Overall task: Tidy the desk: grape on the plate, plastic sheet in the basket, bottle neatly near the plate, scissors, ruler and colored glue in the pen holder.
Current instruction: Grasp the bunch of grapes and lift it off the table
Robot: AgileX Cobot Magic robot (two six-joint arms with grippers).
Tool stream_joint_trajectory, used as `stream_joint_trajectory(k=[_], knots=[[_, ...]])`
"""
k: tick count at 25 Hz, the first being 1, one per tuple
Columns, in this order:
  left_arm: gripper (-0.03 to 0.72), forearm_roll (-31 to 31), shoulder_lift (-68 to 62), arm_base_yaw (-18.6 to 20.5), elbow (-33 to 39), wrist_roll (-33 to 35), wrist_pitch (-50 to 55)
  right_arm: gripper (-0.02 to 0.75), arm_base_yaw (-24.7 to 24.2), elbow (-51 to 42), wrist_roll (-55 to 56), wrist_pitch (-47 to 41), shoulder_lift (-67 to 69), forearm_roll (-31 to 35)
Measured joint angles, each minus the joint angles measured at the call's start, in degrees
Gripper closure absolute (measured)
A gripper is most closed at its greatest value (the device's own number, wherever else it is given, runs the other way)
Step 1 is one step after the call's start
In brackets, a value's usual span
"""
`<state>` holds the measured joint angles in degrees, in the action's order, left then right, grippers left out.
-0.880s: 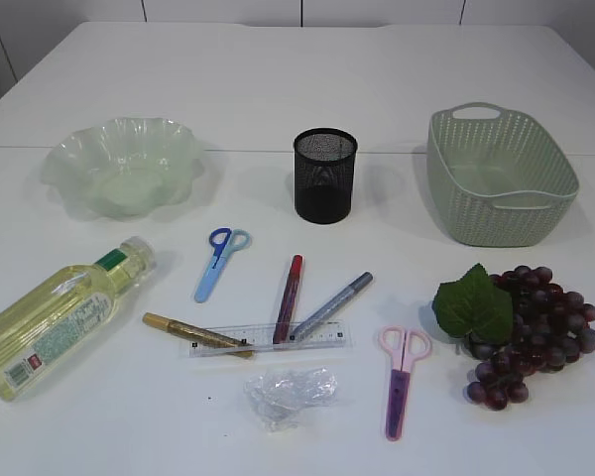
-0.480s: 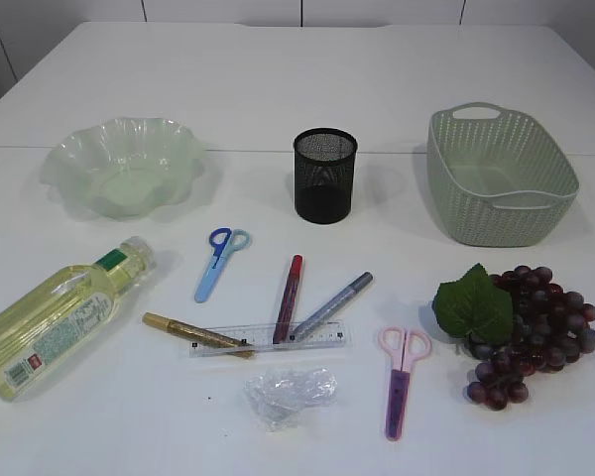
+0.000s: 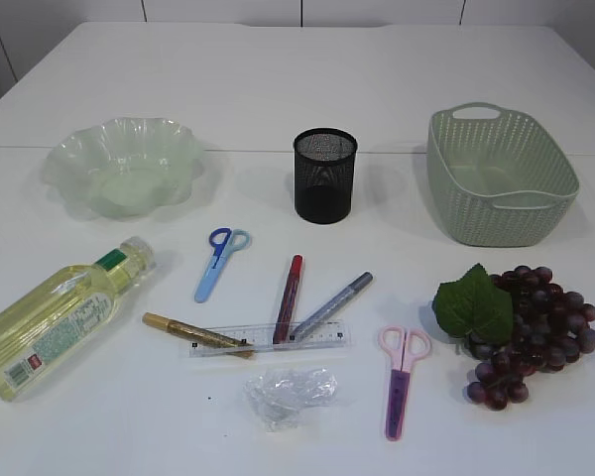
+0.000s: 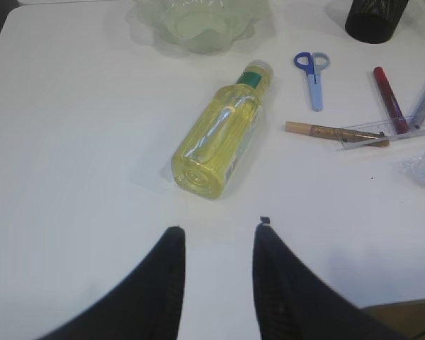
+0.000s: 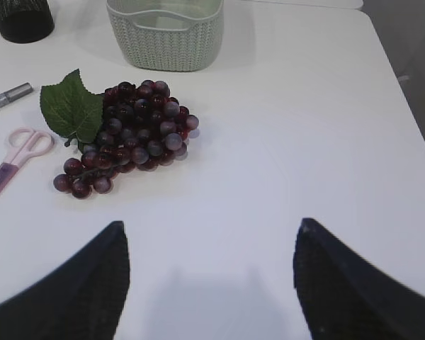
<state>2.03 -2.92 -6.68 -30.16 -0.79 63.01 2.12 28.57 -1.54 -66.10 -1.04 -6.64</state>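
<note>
Compared with the earlier exterior frames, the bottle (image 3: 61, 314) is lying in the same place; everything else is sitting where it was.

The bottle is lying on its side at front left, cap pointing toward the plate (image 3: 125, 165) at back left. The grape (image 3: 532, 331) is resting at front right, just in front of the basket (image 3: 500, 177). The pen holder (image 3: 325, 175) is standing at back centre. Before it, the blue scissors (image 3: 219, 262), three glue pens (image 3: 291, 296), the ruler (image 3: 269, 338), the plastic sheet (image 3: 289, 394) and the pink scissors (image 3: 401, 379) are lying scattered. The pens are crossing over the ruler, so lifting one could be dragging the others.

The left gripper (image 4: 217, 237) is hovering in front of the bottle's base, jaws narrowly parted and empty. That gap is looking slimmer than the bottle, so closing in could be nudging the round bottle into a roll. The right gripper (image 5: 211, 234) is hanging wide and empty, near the grape.

Neither gripper is appearing in the exterior view; only the wrist views are showing them. The exterior view alone is showing the whole layout together.
</note>
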Motion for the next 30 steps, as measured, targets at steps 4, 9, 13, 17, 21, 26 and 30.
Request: stream_joint_trajectory(k=[4, 9, 13, 17, 21, 26, 30], knots=[[0.449, 0.00, 0.00, 0.00, 0.00, 0.00, 0.00, 0.176, 0.00, 0.00, 0.00, 0.00, 0.00, 0.00], [0.449, 0.00, 0.00, 0.00, 0.00, 0.00, 0.00, 0.176, 0.00, 0.00, 0.00, 0.00, 0.00, 0.00], [0.449, 0.10, 0.00, 0.00, 0.00, 0.00, 0.00, 0.176, 0.00, 0.00, 0.00, 0.00, 0.00, 0.00], [0.449, 0.10, 0.00, 0.00, 0.00, 0.00, 0.00, 0.176, 0.00, 0.00, 0.00, 0.00, 0.00, 0.00], [0.449, 0.10, 0.00, 0.00, 0.00, 0.00, 0.00, 0.175, 0.00, 0.00, 0.00, 0.00, 0.00, 0.00], [0.449, 0.10, 0.00, 0.00, 0.00, 0.00, 0.00, 0.175, 0.00, 0.00, 0.00, 0.00, 0.00, 0.00], [0.449, 0.18, 0.00, 0.00, 0.00, 0.00, 0.00, 0.176, 0.00, 0.00, 0.00, 0.00, 0.00, 0.00]])
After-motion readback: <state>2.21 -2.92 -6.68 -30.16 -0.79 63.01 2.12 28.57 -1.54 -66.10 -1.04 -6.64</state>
